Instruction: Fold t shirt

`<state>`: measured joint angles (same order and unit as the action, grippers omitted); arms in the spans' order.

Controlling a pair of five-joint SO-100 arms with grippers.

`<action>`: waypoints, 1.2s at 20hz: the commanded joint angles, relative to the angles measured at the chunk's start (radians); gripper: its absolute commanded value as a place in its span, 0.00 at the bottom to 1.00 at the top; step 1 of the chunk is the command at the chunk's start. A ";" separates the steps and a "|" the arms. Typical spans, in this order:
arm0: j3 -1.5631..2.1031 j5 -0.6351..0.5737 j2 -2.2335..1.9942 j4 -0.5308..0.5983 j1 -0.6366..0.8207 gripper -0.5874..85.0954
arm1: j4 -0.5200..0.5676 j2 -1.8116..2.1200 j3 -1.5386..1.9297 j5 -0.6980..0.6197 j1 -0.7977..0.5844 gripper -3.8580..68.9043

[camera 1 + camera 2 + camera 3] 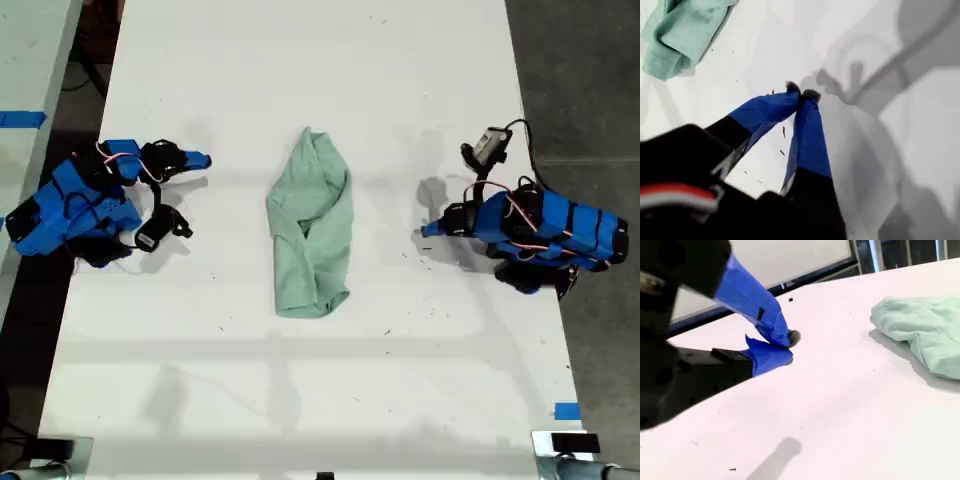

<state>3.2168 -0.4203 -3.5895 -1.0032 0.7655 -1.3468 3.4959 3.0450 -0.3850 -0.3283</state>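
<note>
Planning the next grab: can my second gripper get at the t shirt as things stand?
Probably yes. Only bare table lies between my second gripper and the t shirt. Its fingers are shut and would need opening first.

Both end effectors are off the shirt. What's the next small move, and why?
Probably open my first end effector and ease it toward the t shirt: it is shut over bare table, and the shirt lies bunched, ungrasped.
</note>
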 commanded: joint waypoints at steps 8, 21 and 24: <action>0.014 0.020 -0.009 0.011 -0.002 0.00 | -0.002 0.012 0.055 -0.055 -0.058 0.08; 0.012 -0.005 -0.009 0.015 0.000 0.00 | -0.003 0.012 0.055 -0.003 -0.006 0.08; 0.012 -0.006 -0.009 0.015 0.009 0.00 | -0.003 0.012 0.055 -0.008 -0.005 0.08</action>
<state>3.2168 -0.4203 -3.5895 -1.0032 0.7655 -1.3468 3.4959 3.0450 -0.3973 -0.3421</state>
